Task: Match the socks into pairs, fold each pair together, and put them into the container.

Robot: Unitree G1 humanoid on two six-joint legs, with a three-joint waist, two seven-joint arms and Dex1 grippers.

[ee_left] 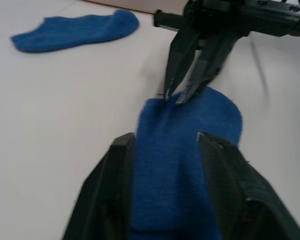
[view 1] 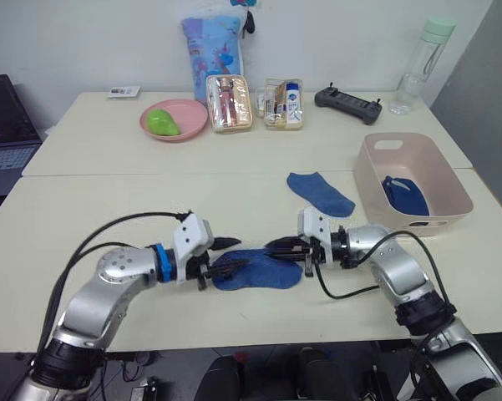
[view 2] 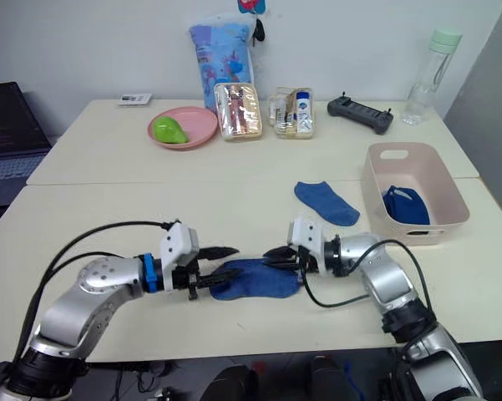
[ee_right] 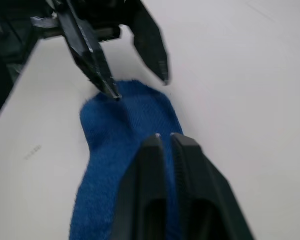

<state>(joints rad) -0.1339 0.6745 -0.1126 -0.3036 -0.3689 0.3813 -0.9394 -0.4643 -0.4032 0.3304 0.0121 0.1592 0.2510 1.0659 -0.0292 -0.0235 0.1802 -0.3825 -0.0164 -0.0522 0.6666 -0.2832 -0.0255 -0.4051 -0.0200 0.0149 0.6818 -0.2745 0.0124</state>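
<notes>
A medium blue sock [view 1: 263,271] lies flat near the table's front edge. My left gripper [view 1: 230,255] is open, with its fingers [ee_left: 117,165] straddling the sock's left end. From the other side, my right gripper [view 1: 273,248] is shut on the sock's right end, its fingers [ee_right: 152,150] pressed together over the knit. A second blue sock [view 1: 320,193] lies loose further back. The pale pink container [view 1: 453,185] stands at the right and holds dark blue socks [view 1: 405,196].
At the back stand a pink plate [view 1: 188,125] with a green fruit, two clear pouches [view 1: 229,104], a printed bag [view 1: 211,46], a black controller [view 1: 347,104] and a water bottle [view 1: 422,67]. A laptop [view 1: 4,125] sits at the far left.
</notes>
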